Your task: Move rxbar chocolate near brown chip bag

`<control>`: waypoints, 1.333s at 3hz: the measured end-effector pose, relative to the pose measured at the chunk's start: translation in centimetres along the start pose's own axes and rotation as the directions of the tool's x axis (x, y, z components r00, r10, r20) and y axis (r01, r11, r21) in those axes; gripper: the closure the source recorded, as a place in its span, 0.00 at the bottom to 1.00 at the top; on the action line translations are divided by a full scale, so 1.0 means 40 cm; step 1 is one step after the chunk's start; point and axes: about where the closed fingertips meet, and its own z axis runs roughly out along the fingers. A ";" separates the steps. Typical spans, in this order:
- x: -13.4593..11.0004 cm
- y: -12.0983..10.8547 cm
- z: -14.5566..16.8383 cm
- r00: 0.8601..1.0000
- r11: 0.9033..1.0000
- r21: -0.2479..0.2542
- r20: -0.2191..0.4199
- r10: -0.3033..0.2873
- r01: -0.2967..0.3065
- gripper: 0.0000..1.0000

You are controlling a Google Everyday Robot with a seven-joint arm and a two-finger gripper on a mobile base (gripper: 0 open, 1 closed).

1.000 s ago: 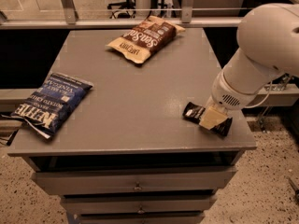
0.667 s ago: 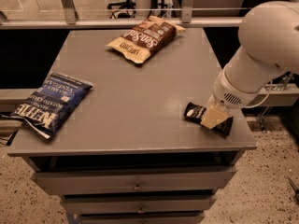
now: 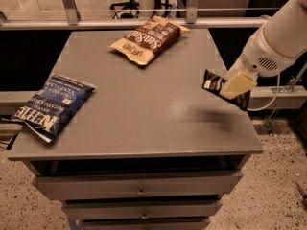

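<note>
Fingers point(image 3: 240, 82) of the gripper point(image 3: 231, 91) clamp the rxbar chocolate point(image 3: 212, 83), now raised above the table point(image 3: 144, 114) right edge. Transfer to the brown chip bag point(image 3: 148, 40) remains

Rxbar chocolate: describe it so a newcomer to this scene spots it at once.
On the grey cabinet top, look to the right edge, where the white arm's gripper holds the rxbar chocolate above the surface. It is a small flat black wrapper with white lettering, far smaller than the brown chip bag at the back and the blue Kettle bag on the left.
</note>
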 end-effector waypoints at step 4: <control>-0.180 -0.113 0.100 0.987 0.998 0.058 0.162 -0.006 -0.004 1.00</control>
